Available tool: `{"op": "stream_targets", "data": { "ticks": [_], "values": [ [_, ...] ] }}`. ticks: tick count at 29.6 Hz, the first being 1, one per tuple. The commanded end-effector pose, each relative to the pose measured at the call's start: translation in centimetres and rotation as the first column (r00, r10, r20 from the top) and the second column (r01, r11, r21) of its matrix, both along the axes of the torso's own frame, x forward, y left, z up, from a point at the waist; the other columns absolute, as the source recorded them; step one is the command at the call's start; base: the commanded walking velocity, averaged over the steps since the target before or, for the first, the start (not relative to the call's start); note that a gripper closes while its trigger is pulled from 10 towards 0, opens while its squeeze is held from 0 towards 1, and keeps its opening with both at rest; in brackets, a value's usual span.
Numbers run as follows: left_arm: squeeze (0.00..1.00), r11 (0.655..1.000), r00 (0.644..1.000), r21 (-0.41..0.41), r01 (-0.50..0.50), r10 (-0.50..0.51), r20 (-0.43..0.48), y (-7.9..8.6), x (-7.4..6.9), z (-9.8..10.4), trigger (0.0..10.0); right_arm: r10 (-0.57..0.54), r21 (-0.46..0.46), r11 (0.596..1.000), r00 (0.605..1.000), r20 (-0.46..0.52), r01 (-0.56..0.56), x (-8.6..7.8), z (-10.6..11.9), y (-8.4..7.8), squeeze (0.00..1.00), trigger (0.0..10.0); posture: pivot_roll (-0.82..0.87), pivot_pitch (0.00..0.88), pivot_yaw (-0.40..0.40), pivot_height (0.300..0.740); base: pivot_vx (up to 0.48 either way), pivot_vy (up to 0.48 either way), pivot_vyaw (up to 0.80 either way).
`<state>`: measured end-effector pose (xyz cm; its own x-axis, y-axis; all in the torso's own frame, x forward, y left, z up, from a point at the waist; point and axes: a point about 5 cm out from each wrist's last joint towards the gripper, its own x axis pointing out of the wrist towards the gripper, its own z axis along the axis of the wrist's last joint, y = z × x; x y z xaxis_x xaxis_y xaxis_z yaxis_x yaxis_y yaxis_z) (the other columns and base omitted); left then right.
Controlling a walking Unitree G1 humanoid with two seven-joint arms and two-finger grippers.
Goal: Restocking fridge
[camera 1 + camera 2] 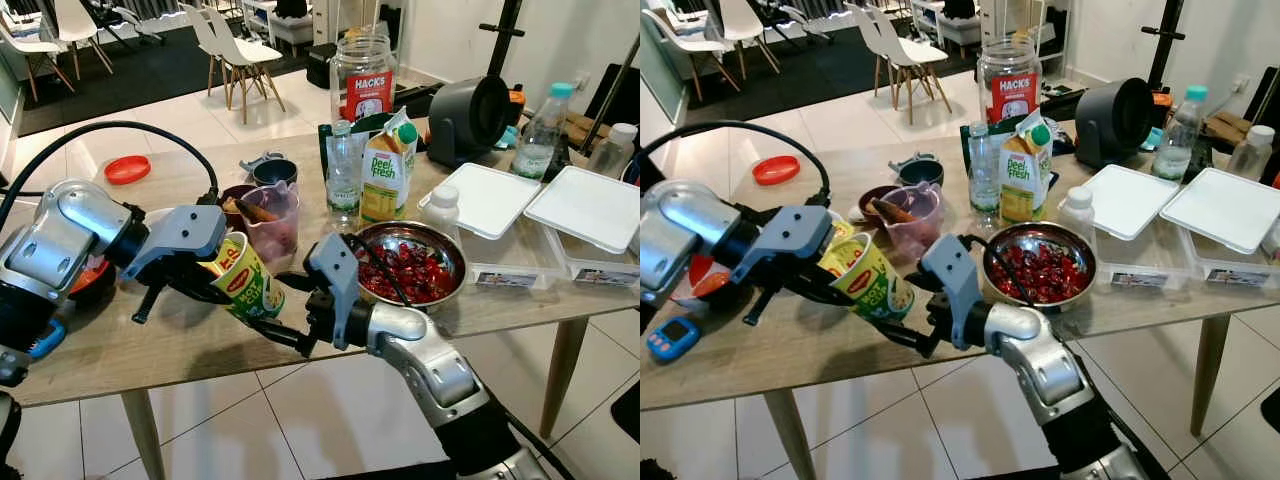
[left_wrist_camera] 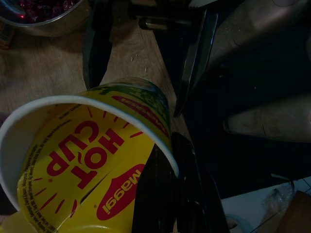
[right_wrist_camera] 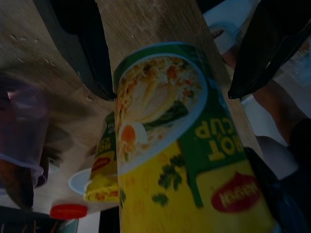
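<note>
The left claw grips the Maggi Hot Cup noodle cup by its rim, holding it tipped over the front edge of the table. The cup's bottom end points right at the right claw, which is open and very near.

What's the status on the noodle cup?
Left gripper shut on noodle cup, tilted above table edge. Right gripper open beside its base. Steel bowl close by.

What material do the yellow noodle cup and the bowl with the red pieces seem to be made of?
The noodle cup, held in the left gripper, looks like printed paperboard: matte wall, white rolled rim. The bowl looks like polished steel: silvery and reflective.
</note>
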<state>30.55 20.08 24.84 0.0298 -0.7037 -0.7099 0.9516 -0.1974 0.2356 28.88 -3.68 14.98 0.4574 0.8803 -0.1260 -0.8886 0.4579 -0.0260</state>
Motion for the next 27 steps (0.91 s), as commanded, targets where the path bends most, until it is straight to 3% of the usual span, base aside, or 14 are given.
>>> {"op": "stream_targets", "data": {
  "ticks": [1, 3, 16, 19, 21, 27],
  "values": [
    [0.00, 1.000, 1.000, -0.007, 0.015, -0.015, -0.002, -0.3, 0.0, -0.1, 10.0, 0.010, -0.016, 1.000, 1.000, -0.004, -0.010, -0.1, -0.3, 0.7, 0.00, 10.0, -0.01, 0.016, 0.090, 0.740, 0.000, 0.000, 0.00],
    [0.00, 1.000, 1.000, -0.008, 0.016, -0.016, 0.000, -0.4, 0.0, -0.1, 10.0, -0.050, -0.058, 0.997, 0.999, -0.011, 0.050, 0.5, -0.8, 1.1, 0.00, 10.0, -0.01, 0.016, 0.089, 0.740, 0.000, 0.000, 0.00],
    [0.00, 1.000, 1.000, -0.013, 0.018, -0.018, 0.002, -0.5, 0.1, 0.0, 10.0, -0.121, -0.042, 0.992, 0.987, -0.103, 0.117, 0.8, -1.3, 2.1, 0.00, 10.0, -0.01, 0.019, 0.087, 0.740, 0.000, 0.000, 0.00],
    [0.00, 1.000, 1.000, -0.015, 0.021, -0.021, 0.002, -0.6, 0.1, -0.1, 10.0, -0.113, 0.008, 0.993, 0.984, -0.141, 0.115, 0.8, -1.1, 2.6, 0.00, 10.0, -0.01, 0.019, 0.086, 0.740, 0.000, 0.000, 0.00],
    [0.00, 1.000, 1.000, -0.017, 0.025, -0.025, 0.002, -0.7, 0.1, -0.1, 10.0, -0.067, 0.108, 0.990, 0.981, -0.183, 0.087, 0.5, -0.3, 3.3, 0.00, 10.0, -0.01, 0.021, 0.086, 0.740, 0.000, 0.000, 0.00],
    [0.00, 0.999, 1.000, -0.020, 0.028, -0.028, 0.002, -0.8, 0.0, -0.1, 10.0, -0.041, 0.138, 0.988, 0.977, -0.208, 0.071, 0.2, -0.3, 3.7, 0.00, 10.0, -0.01, 0.021, 0.083, 0.740, 0.000, 0.000, 0.00]
  ]
}}
